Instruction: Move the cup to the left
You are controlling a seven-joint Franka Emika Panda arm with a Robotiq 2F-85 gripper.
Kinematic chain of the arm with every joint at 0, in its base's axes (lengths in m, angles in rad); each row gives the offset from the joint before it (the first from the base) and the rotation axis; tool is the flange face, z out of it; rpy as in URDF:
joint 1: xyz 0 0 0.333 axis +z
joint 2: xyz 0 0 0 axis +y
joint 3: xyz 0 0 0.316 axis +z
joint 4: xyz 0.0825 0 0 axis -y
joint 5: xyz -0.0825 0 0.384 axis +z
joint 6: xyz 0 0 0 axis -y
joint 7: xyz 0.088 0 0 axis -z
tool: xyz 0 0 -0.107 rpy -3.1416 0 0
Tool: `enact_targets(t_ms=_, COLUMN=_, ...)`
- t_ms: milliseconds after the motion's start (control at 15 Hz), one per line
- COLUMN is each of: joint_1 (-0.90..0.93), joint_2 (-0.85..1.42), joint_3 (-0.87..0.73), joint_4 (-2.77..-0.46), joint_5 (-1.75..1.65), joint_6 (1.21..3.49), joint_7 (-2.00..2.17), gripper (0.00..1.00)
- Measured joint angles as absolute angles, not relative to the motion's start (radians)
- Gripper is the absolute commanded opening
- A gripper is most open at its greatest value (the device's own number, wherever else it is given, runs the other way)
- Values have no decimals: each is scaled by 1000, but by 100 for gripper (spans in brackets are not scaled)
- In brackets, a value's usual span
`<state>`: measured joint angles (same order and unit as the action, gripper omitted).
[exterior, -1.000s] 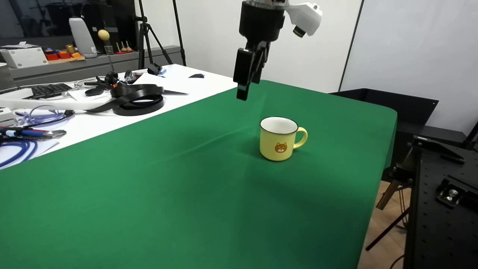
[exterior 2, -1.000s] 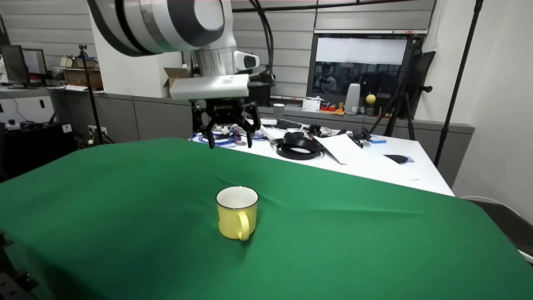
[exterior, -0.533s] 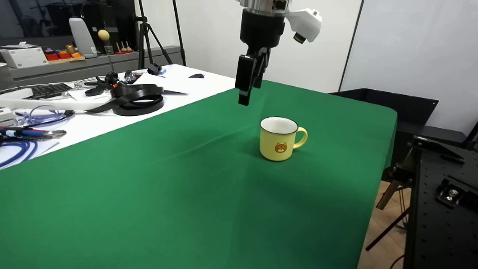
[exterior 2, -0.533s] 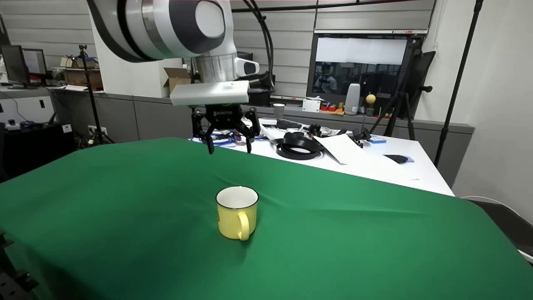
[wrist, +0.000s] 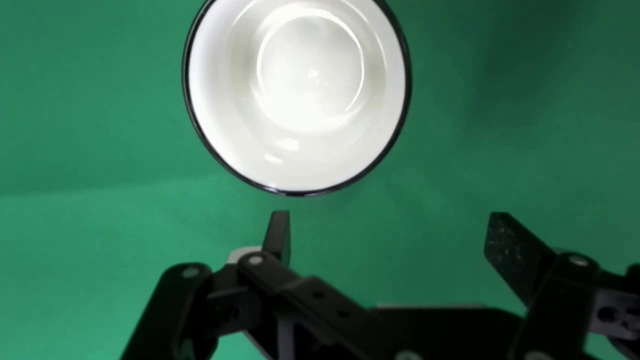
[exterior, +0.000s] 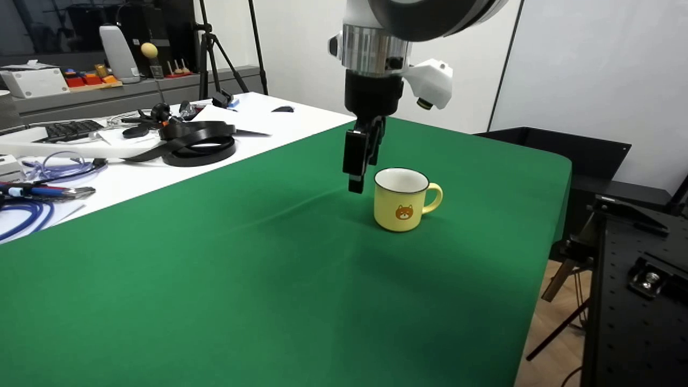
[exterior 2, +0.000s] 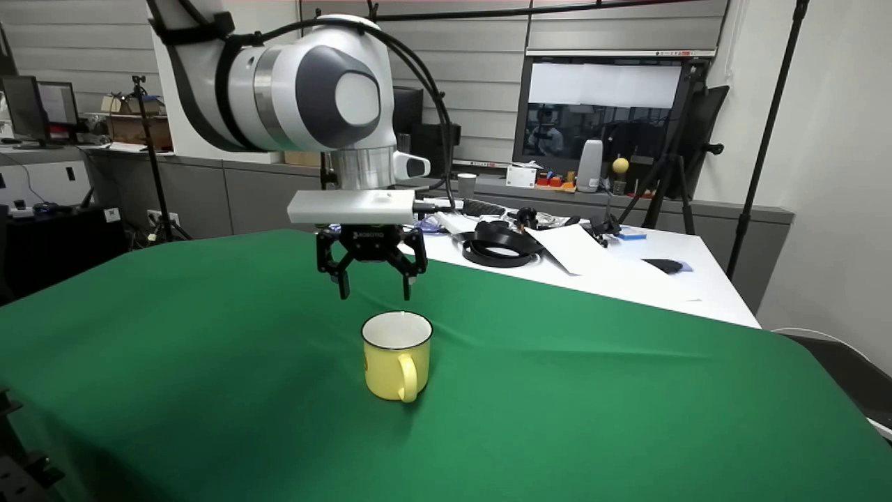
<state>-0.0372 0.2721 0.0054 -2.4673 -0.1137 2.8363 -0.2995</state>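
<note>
The gripper (exterior 2: 375, 297) hangs over the bench (exterior: 215, 295) with its two fingers (wrist: 278, 235) spread well apart and nothing between them. It sits on the side of the cup (exterior: 399, 200) toward the edge where the bench meets the white table (exterior: 309, 122), and no contact shows. The cup stands upright, well in from the bench edges, between that edge and the one beside the black perforated plate (exterior: 634, 322); its handle (exterior 2: 408, 376) points away from the white table.

I take the step in hand to be the approach: the grasp is not yet made, nor the shift to the left. In the wrist view the rim (wrist: 297, 193) lies ahead of the fingertips, centred nearly on one finger rather than on the gap, and the next move is probably lowering nearly straight down beside the cup. The gap looks close to the cup's width, so pinching its wall may be safer. Which edge counts as left is unclear.

Counted outward: one gripper, two fingers, one cup, one handle, one bench, one plate, one white table bearing one keyboard (exterior: 72, 130) and one coiled belt (exterior: 199, 159); beyond, two monitors (exterior 2: 25, 111).
</note>
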Motion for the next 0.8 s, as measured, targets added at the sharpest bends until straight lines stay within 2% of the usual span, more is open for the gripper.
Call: enact_targets(t_ms=800, joint_1=-79, joint_2=376, joint_3=29, joint_4=-2403, joint_5=-115, joint_6=2831, joint_7=-329, gripper=100)
